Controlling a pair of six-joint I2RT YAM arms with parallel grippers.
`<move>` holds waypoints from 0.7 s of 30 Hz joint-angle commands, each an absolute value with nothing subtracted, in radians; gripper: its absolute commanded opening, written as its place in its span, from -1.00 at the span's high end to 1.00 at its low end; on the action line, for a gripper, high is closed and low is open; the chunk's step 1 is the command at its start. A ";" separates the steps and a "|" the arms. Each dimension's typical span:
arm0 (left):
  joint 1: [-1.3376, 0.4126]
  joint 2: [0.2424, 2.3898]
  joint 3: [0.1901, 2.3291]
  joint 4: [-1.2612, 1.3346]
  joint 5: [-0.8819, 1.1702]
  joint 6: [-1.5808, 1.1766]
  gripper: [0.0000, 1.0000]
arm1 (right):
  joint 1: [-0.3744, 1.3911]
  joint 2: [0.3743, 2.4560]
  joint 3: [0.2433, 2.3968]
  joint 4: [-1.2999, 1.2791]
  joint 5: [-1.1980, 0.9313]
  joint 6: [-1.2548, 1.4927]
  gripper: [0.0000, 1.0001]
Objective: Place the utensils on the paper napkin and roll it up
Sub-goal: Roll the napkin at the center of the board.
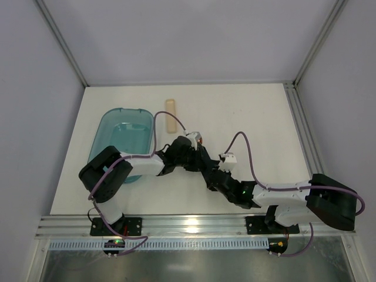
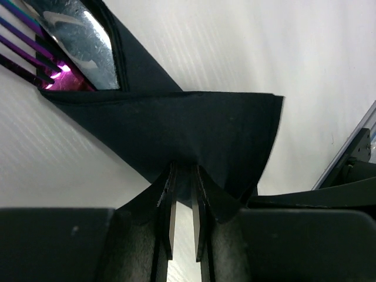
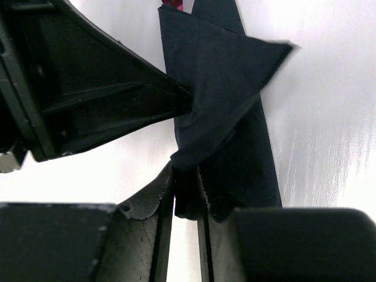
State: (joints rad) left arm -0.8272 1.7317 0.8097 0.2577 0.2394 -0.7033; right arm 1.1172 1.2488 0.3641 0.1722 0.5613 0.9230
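The left claw (image 2: 184, 171) stands narrow, and the paper napkin (image 2: 194, 129) shows behind and between its tips, but I cannot tell if it is holding the sheet. Lower between its fingers (image 2: 168, 223) a thin strip of white bench shows through.

The right claw (image 3: 185, 174) is also narrow. A bunched fold of the napkin fills the gap at its tips and touches both fingers (image 3: 154, 200). I cannot tell if they press on it or only stand around it. From this fold one flap of the napkin rises as a pointed triangle, and its far tip is blurred. Just to the left in this view, the black tip of the left claw meets the same flap.

In the top view the two claws are close together in the middle of the bench (image 1: 252, 117), and they cover nearly all of the napkin there.

The napkin is dark navy, almost black. It lies folded on the bench in front of the left claw, with one straight folded edge across it. The utensils (image 2: 82, 41) are at the far end of the sheet, partly under a fold. I see a shiny reflecting metal surface and, beside it, fork tines with a purple glint that reach out over the bench.

Further to the left stands a translucent teal tub (image 1: 120, 141). A pale beige oblong piece (image 1: 170, 114) lies just beyond it, apart from the napkin.
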 commanded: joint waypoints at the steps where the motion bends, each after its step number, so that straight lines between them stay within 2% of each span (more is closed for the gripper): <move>1: -0.841 1.743 0.854 0.308 0.259 -0.707 0.61 | 1.114 1.204 0.356 0.209 0.581 0.916 0.54; 17: -0.851 1.796 0.916 0.295 0.256 -0.704 0.61 | 1.114 1.212 0.367 0.143 0.574 0.891 0.49; 21: -0.850 1.809 0.922 0.290 0.255 -0.703 0.62 | 1.114 1.198 0.367 0.130 0.566 0.884 0.41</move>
